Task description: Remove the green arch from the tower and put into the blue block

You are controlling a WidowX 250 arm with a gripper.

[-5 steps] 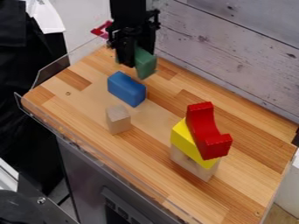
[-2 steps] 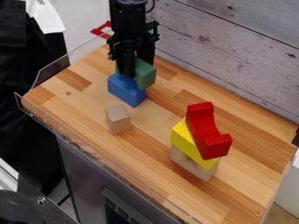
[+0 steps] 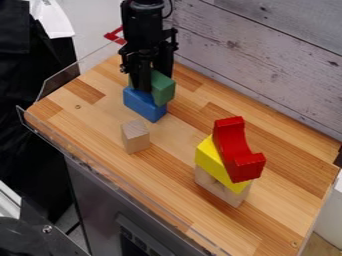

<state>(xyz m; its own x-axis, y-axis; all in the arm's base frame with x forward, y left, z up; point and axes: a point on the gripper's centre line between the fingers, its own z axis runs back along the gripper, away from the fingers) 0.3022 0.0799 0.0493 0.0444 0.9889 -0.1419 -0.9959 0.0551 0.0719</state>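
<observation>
The gripper point(image 3: 151, 85) hangs down at the upper left of the wooden top, shut on the green arch point(image 3: 162, 88). The arch is at the blue block point(image 3: 141, 104), over its upper part; whether it rests on it I cannot tell. Part of the arch is hidden behind the black fingers. To the lower right stands the tower: a red arch point(image 3: 235, 150) on top, a yellow block point(image 3: 213, 161) under it, and a natural wood block point(image 3: 217, 187) at the bottom.
A small natural wood block point(image 3: 135, 136) stands just below the blue block, toward the front edge. A clear plastic rail point(image 3: 61, 83) runs along the left edge, and a whitewashed plank wall point(image 3: 267, 50) rises behind the wooden top point(image 3: 170, 187).
With the green arch held, the gripper has come down to the blue block and shifted slightly left. The blocks on the wooden top have not moved.
</observation>
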